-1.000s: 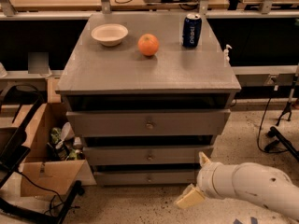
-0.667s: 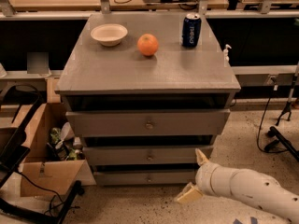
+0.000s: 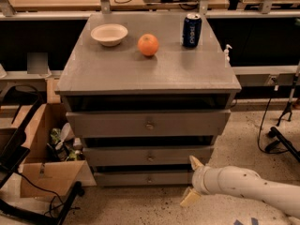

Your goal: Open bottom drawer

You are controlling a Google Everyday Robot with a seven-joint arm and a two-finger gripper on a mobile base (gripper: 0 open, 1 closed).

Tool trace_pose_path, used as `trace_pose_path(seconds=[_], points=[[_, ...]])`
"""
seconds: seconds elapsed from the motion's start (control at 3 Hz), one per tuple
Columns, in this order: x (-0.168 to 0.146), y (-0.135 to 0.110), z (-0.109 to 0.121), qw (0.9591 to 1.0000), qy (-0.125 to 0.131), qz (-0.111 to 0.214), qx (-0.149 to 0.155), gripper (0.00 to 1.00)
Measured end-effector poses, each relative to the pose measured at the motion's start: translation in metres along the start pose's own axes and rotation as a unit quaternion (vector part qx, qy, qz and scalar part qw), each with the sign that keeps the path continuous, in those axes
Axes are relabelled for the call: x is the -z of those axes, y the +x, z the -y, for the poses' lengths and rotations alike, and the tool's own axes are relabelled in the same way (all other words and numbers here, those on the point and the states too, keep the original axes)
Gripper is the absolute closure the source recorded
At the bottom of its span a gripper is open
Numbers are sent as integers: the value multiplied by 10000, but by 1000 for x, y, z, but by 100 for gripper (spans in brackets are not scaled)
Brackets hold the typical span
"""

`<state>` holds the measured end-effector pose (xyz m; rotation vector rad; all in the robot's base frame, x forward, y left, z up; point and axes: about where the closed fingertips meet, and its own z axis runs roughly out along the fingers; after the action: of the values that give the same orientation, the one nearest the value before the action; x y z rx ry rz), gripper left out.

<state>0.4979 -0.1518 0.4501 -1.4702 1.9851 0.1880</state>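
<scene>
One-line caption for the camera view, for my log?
Open gripper beside the right end of the bottom drawer, away from its knob; bowl, orange and can sit on the cabinet.

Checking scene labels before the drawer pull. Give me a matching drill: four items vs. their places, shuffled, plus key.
1 bowl
2 orange
3 soda can
4 gripper

A low, by the right end of the bottom drawer, jaws open
B cabinet top, left
C cabinet top, right
D cabinet top, middle

Pairs: 1-B, 2-D, 3-C, 4-A
</scene>
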Motion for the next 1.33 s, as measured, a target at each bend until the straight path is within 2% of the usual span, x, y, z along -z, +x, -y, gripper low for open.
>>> trace_pose_path(seconds=[0.33, 0.67, 1.0, 1.33], points=[[-9, 15, 1, 9996, -121, -243, 28, 0], [-14, 17, -14, 9997, -119, -226, 4, 0], [-44, 41, -21, 9986, -72, -502, -155, 0], [-78, 71, -20, 9967, -144, -792, -45, 0]])
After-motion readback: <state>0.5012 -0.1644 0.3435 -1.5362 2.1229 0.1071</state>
